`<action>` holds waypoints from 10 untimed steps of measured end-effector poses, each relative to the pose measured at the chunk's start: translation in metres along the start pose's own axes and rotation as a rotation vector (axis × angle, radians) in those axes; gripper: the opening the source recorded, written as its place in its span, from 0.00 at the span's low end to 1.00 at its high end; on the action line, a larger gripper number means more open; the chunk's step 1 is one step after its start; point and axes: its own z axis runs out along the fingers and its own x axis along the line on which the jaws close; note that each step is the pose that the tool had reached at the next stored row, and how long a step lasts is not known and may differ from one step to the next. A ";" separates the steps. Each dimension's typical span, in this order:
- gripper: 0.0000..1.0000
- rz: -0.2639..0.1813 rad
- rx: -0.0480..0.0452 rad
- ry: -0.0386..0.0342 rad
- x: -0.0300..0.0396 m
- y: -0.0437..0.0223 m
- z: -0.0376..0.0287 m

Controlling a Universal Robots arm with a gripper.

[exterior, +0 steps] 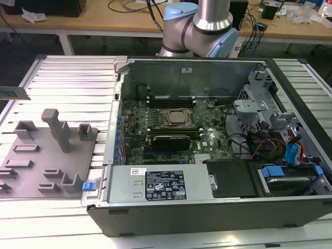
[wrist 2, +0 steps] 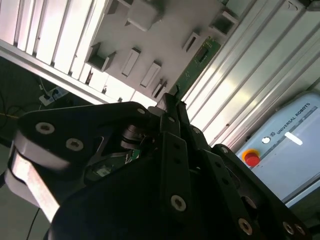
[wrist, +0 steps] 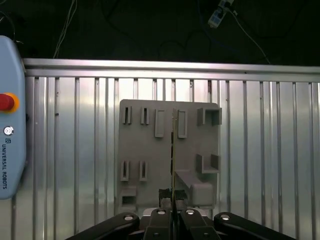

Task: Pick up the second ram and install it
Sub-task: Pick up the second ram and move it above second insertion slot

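A green ram stick [wrist: 173, 150] shows edge-on in the first wrist view as a thin line, and my gripper [wrist: 171, 201] is shut on its near end. It hangs above the grey holder plate [wrist: 150, 150] with its slots. In the second wrist view the ram [wrist 2: 199, 62] sticks out past the black fingertips [wrist 2: 170, 107] of my gripper [wrist 2: 173, 100]. In the exterior view a thin grey-green strip [exterior: 13, 93], likely the same ram, pokes in at the left edge above the holder plate [exterior: 46, 155]. The open computer case [exterior: 207, 207] shows its motherboard and dark memory slots [exterior: 171, 97].
A ribbed metal table [wrist: 270, 150] carries everything. A pale blue pendant with a red button [wrist: 10, 125] lies beside the holder plate. Tall posts [exterior: 57, 127] rise from the plate. The arm's base [exterior: 199, 26] stands behind the case. Cables and drive cages [exterior: 270, 140] fill the case's right side.
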 end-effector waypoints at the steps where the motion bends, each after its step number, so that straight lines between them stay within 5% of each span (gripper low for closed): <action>1: 0.13 0.000 0.0001 0.0000 0.0000 -0.0022 -0.0001; 10: 0.13 0.000 -0.0007 0.0005 0.0000 -0.0196 -0.0009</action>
